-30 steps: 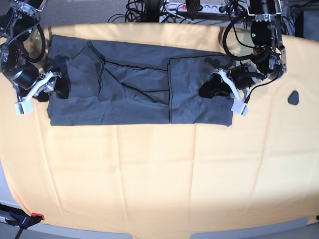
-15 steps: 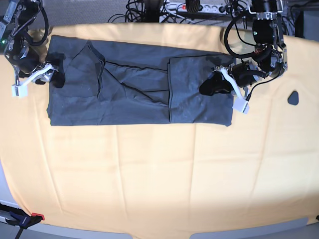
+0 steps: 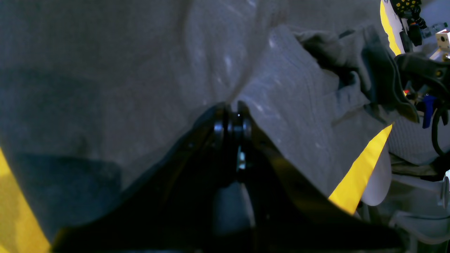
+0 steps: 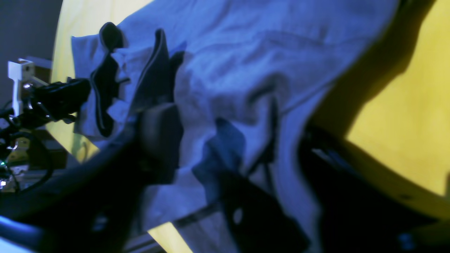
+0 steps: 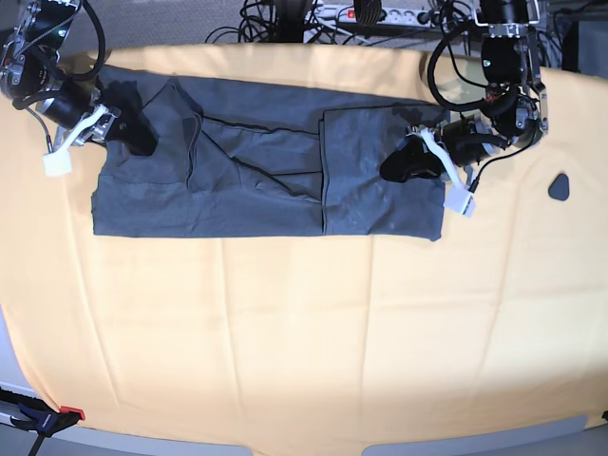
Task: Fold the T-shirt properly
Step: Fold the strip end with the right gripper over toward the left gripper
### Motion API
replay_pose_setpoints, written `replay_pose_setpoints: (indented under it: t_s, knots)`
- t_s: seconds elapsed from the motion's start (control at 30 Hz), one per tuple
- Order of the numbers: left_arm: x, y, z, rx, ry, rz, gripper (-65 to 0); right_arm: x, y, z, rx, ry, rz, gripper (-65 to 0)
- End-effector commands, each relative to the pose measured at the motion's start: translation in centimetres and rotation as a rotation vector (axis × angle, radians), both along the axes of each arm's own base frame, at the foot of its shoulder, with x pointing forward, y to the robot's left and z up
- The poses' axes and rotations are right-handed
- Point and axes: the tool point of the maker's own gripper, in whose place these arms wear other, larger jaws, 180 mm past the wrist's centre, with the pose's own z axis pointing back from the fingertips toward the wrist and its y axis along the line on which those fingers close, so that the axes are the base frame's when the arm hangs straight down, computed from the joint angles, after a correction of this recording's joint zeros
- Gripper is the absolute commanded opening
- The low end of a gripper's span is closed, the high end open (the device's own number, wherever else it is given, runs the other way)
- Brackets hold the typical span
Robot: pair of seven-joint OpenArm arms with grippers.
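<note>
T-shirt (image 5: 256, 171) lies as a long band across the far side of the yellow cloth (image 5: 304, 332), its length running arm to arm; my left gripper (image 3: 232, 117) is pinched onto fabric at one end; my right gripper (image 4: 225, 147) looks spread over the other.

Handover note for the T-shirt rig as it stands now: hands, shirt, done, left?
Left hand: shut, pinching a ridge of the T-shirt at that arm's end.
Right hand: over the opposite end of the shirt, near its far corner; open, with cloth between its fingers in the wrist view. Grip not confirmed.
Shirt: lies as a long band across the far part of the yellow cloth, with folded edges visible across its middle.
Done: apparently the lengthwise folds.
Left: probably bringing the ends together and flattening wrinkles. Check the right grip first.
</note>
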Motion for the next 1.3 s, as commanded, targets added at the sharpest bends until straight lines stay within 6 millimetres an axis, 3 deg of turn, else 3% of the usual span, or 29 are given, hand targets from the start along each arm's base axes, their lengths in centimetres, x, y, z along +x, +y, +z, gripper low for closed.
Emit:
replay_pose_setpoints:
  t_s: [0.0,0.1,0.13,0.17,0.4,0.53,0.67,0.87,1.13,1.2,1.27]
  knots:
    - [-0.1,0.3,-0.1,0.027,0.006,-0.010,-65.0,0.7,-0.3,1.1,-0.003,-0.044,0.005,-35.7]
    - [0.0,0.1,0.3,0.001,0.001,-0.009,-65.0,1.0,-0.3,1.2,-0.013,-0.060,0.014,-58.1]
    - [0.0,0.0,0.5,-0.012,-0.002,-0.009,-65.0,1.3,-0.3,1.4,-0.013,-0.070,0.010,-63.6]
    - [0.1,-0.1,0.7,-0.026,-0.005,-0.008,-65.0,1.5,-0.4,1.6,-0.011,-0.078,0.006,-65.0]
    - [0.9,-0.3,3.3,-0.149,-0.060,0.007,-65.0,3.5,-1.4,1.7,-0.110,-0.095,0.010,-65.0]
    - [1.7,1.6,5.6,-0.212,-0.103,0.044,-62.9,4.1,-2.8,1.7,-0.195,-0.087,0.017,-65.0]
    - [2.2,4.5,7.0,-0.184,-0.163,0.079,-61.9,4.6,-4.5,3.0,-0.272,-0.109,0.036,-65.0]
    - [2.4,8.3,7.9,-0.081,-0.184,0.099,-61.9,5.4,-8.1,4.6,-0.436,-0.109,0.019,-65.0]
    - [2.4,9.7,8.3,-0.028,-0.186,0.089,-61.9,6.1,-15.3,5.4,-0.715,-0.008,-0.144,-65.0]
    - [2.4,9.6,8.3,-0.032,-0.187,0.090,-61.9,6.4,-15.4,6.2,-0.697,-0.017,-0.164,-65.0]
    - [2.4,9.6,8.3,-0.032,-0.186,0.089,-61.9,6.7,-14.2,7.1,-0.647,-0.048,-0.132,-65.0]
